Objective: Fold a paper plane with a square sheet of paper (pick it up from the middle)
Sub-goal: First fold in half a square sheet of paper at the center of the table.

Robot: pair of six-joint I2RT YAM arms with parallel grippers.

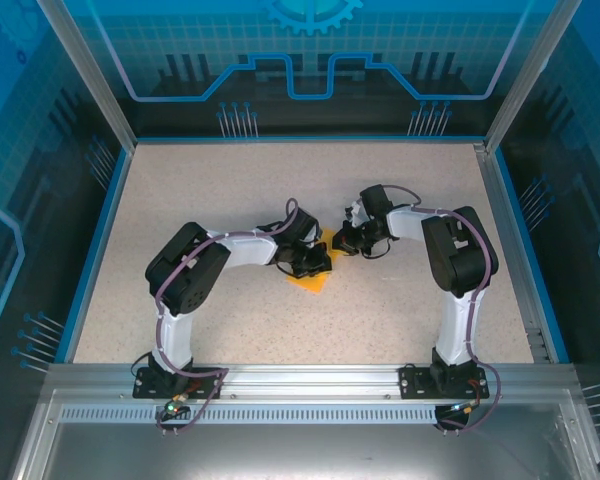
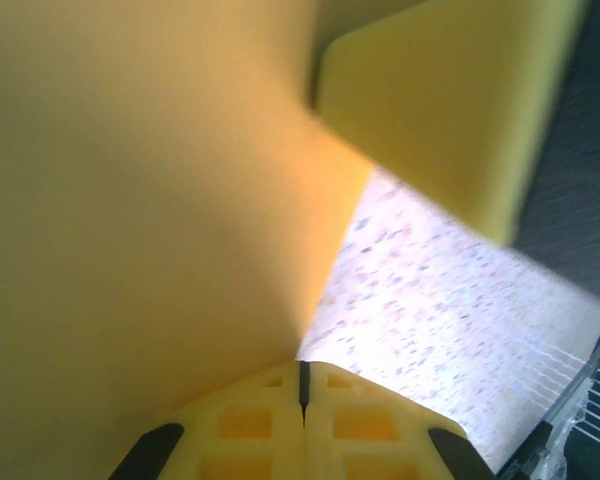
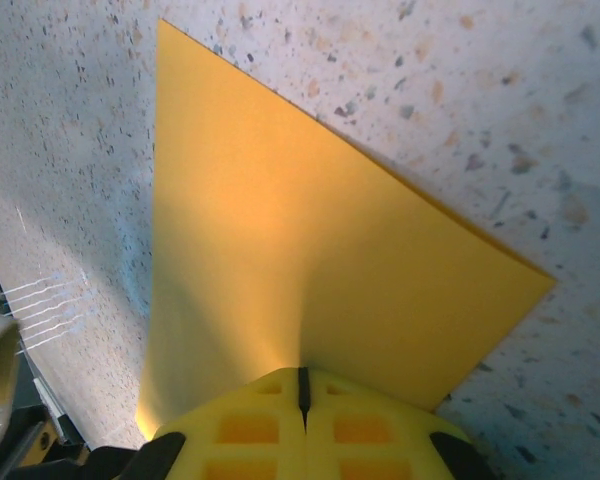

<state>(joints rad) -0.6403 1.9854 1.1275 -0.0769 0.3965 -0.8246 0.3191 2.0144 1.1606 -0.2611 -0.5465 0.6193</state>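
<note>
The square sheet of paper (image 1: 312,283) is bright orange and lies mid-table between both wrists, partly covered by them. My left gripper (image 1: 318,262) is shut on it. In the left wrist view the sheet (image 2: 130,200) rises from the closed yellow fingertips of the left gripper (image 2: 302,375), with a yellow finger (image 2: 440,100) of the other gripper just beyond. My right gripper (image 1: 348,243) faces it from the right. In the right wrist view this gripper (image 3: 302,380) is shut on the sheet (image 3: 310,250), which ridges up from the jaws; its far corner rests on the table. The paper plane is out of view.
The speckled beige table (image 1: 230,200) stretches on all sides of the sheet. A blue rim and dark walls (image 1: 110,200) enclose it. A metal rail (image 1: 300,378) with both arm bases runs along the near edge.
</note>
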